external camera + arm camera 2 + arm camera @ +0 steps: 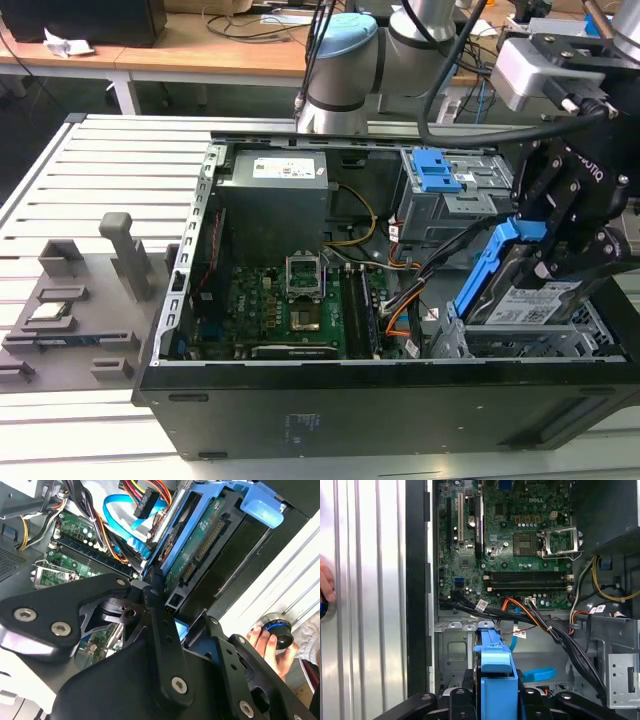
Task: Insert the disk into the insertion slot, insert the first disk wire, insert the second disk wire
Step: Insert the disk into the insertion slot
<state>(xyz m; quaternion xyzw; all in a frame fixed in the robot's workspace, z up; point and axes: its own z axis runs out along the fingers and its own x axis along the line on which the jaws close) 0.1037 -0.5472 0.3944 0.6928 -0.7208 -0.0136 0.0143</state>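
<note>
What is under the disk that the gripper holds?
The silver slot: its rim and one side show. Its inside is covered by the disk.

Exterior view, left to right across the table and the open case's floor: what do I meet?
Grey fixture → motherboard → orange wires → disk, held in the hand.
</note>
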